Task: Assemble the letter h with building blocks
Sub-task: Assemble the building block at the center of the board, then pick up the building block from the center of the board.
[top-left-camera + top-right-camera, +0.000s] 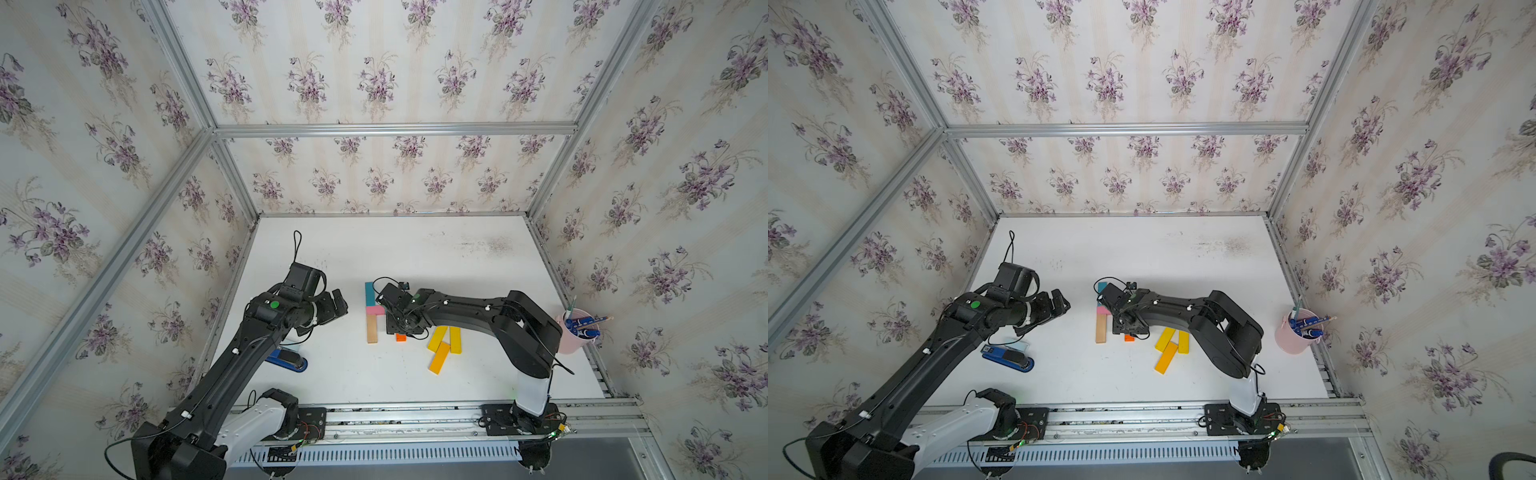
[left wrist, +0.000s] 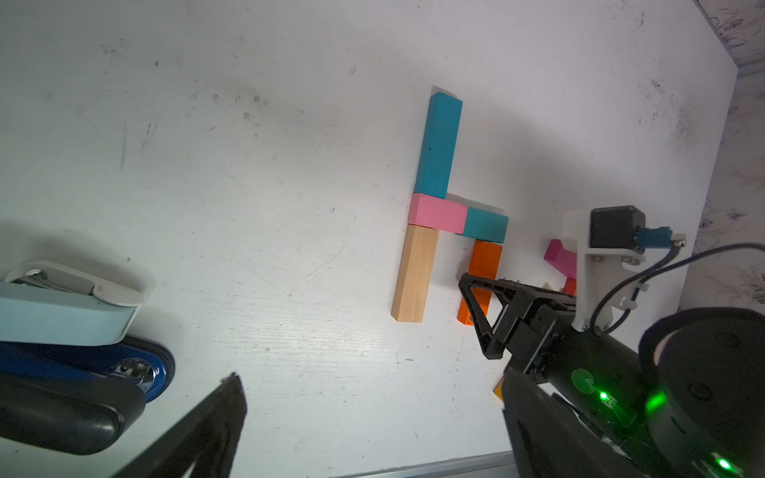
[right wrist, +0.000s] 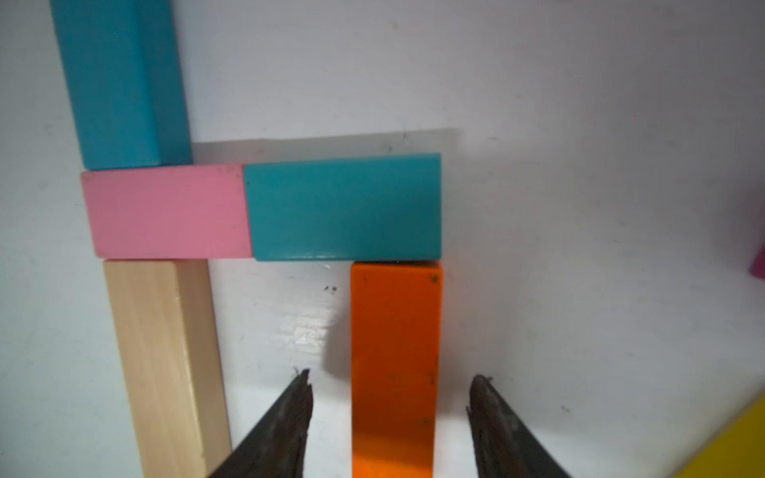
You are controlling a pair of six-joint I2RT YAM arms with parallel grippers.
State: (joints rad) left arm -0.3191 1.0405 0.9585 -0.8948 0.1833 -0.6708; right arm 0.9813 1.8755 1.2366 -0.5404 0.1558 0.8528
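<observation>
Retreat likely next: orange block flat as the h's short leg, end butted against short teal block. Right gripper released, jaws astride it, seemingly not touching. Lift straight up, no sideways drift. Left gripper spread wide, well apart.

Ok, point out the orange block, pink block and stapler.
orange block [image 3: 395, 364]: right wrist view, middle of its top face.
pink block [image 3: 167, 211]: right wrist view, centre of its top face.
blue stapler [image 1: 1009, 358]: a top view, middle of its body.
</observation>
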